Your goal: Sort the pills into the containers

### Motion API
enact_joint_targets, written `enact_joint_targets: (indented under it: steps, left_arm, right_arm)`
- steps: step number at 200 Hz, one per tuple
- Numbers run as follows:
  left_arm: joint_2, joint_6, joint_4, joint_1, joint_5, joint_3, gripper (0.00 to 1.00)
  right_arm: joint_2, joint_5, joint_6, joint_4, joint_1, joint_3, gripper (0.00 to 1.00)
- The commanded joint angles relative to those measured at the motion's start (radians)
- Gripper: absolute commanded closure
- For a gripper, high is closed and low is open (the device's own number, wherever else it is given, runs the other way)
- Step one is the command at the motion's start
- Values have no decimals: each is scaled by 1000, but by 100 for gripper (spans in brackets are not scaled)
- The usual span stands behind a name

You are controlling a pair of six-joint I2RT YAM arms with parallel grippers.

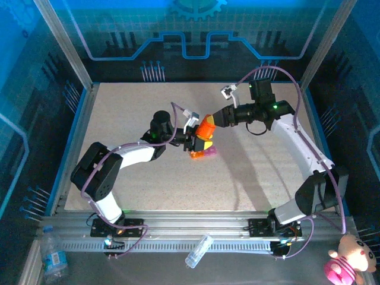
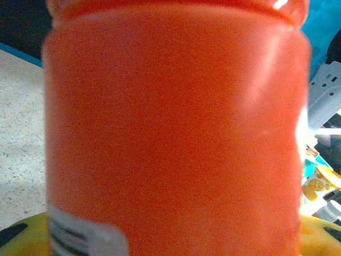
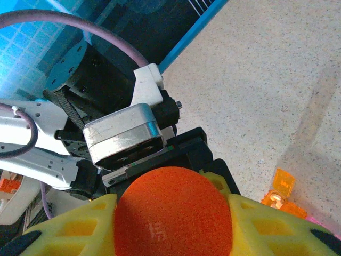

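Note:
An orange cylindrical bottle (image 1: 206, 127) is held above the table between both grippers. My left gripper (image 1: 193, 140) is shut on its body; in the left wrist view the bottle (image 2: 170, 122) is very close, with a white label (image 2: 85, 237) low down and yellow fingertips (image 2: 18, 237) at the bottom corners. My right gripper (image 1: 216, 118) is shut on the bottle's cap (image 3: 173, 213), with a yellow finger (image 3: 64, 229) pressed against each side. The containers (image 1: 202, 154), a small orange and pink strip, lie on the table just under the bottle, and their orange compartment (image 3: 281, 186) stands open. No pills can be made out.
The speckled table (image 1: 136, 113) is fenced by a blue rim and metal frame posts (image 1: 65, 41). The left arm's wrist housing (image 3: 122, 136) sits right behind the cap. A clear plastic bottle (image 1: 199, 251) lies on the front rail, and a plush toy (image 1: 350, 255) sits at the bottom right.

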Motion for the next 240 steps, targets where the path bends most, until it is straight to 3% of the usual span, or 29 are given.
enact_joint_targets:
  steps: [1,50,93,123,158,171,200,240]
  left_arm:
    - [-16,-8,148,15,-20,26,100]
    - [0,-13,154,18,-22,35,100]
    - [7,-15,153,18,-19,38,100]
    - [9,-15,152,18,-16,38,100]
    - [9,-14,146,18,-11,34,100]
    - [8,-16,146,18,-7,34,100]
    - [8,-19,140,18,2,38,100]
    - [10,-23,131,18,13,48,100]
  right_arm:
    - [-15,105,107,-48,-3,-86,61]
    - [-113,388,457,85,68,-218,61]
    - [-143,442,551,159,103,-239,59]
    - [-139,399,497,140,61,-168,52]
    - [-156,218,355,126,-32,-49,27]
    - [-145,126,290,81,-69,6,22]
    - [-69,-28,114,-64,-113,120,16]
    - [58,-44,-119,-250,-97,263,12]
